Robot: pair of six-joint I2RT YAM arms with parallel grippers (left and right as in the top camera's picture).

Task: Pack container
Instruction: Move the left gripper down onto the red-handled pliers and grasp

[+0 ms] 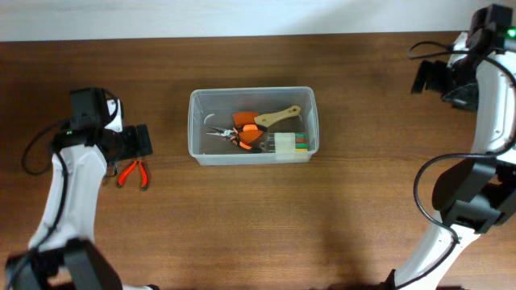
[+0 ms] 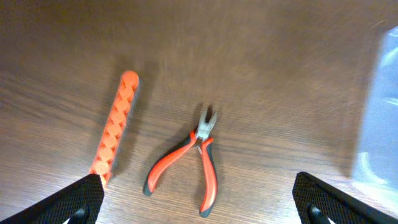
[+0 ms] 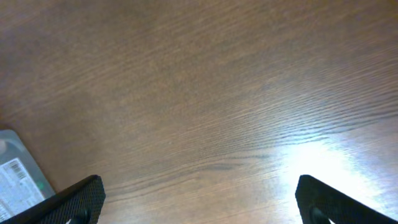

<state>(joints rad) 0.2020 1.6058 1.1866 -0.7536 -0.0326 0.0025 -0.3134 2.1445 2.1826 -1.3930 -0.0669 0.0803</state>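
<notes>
A: Container, where?

B: The container (image 1: 251,91) is mid-table (image 1: 363,217), between the two arms, upright and open on top. Inside are orange-handled pliers (image 1: 234,137), a wooden-handled tool (image 1: 278,118) lying at a slant, and a white block (image 1: 289,143) with coloured bits at the right end.

A: Left claw?

B: The left gripper (image 2: 205,202) is spread wide, nothing in it. It hovers over red-handled pliers (image 2: 189,158) lying flat on the wood, nose pointing away from the wrist camera. An orange ridged stick (image 2: 115,127) lies just left of them, not touching. The container wall shows blurred at that view's right edge.

A: Right claw?

B: The right gripper (image 3: 208,202) is wide too, holding nothing, over bare wood at the far right, well apart from the container. There's a grey thing (image 3: 18,180) with a white label in the lower-left corner of the wrist view; can't tell what it is.
</notes>
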